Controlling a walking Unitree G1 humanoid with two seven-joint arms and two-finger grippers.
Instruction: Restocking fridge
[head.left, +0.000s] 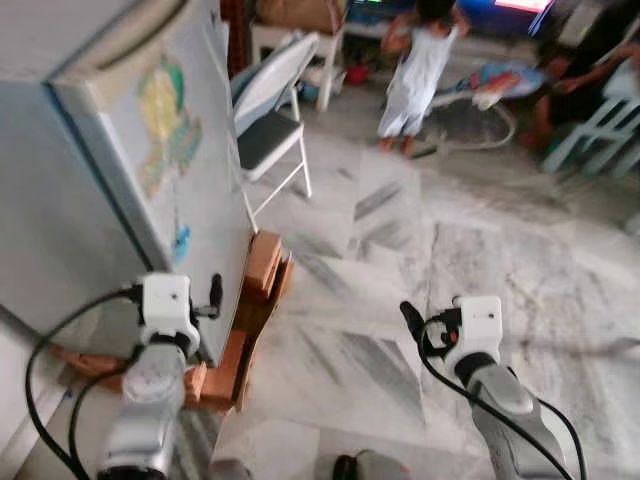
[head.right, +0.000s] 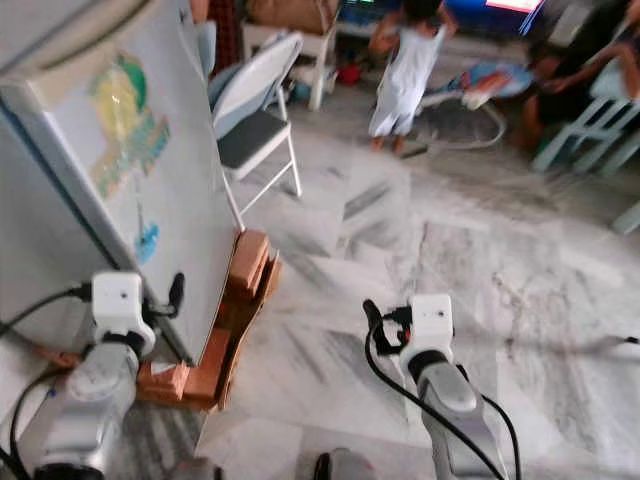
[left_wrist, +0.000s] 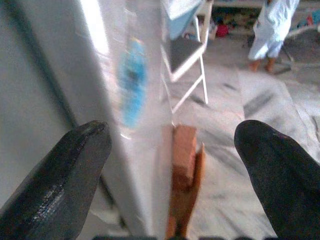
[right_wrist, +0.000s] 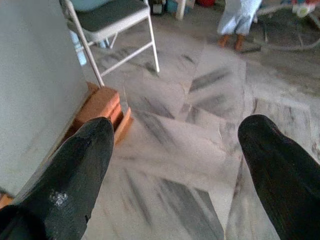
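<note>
Fridge (head.left: 120, 150) stands at the robot's left, a pale grey box with its door shut and colourful stickers (head.left: 165, 120) on the front, its base raised on orange bricks (head.left: 262, 262) over the grey-veined marble floor (head.left: 400, 260). The left gripper (left_wrist: 172, 170) hovers just beside the fridge's front corner, its 2 fingers (left_wrist: 60, 180) spread wide with nothing between them. The right gripper (right_wrist: 175, 170) hangs over bare floor, well apart from the fridge, fingers (right_wrist: 75, 170) likewise parted and holding nothing. Beyond the fridge stands a white folding chair (head.left: 270, 110). Farther off, a person (head.left: 415, 70) in light clothes stands on the floor.
</note>
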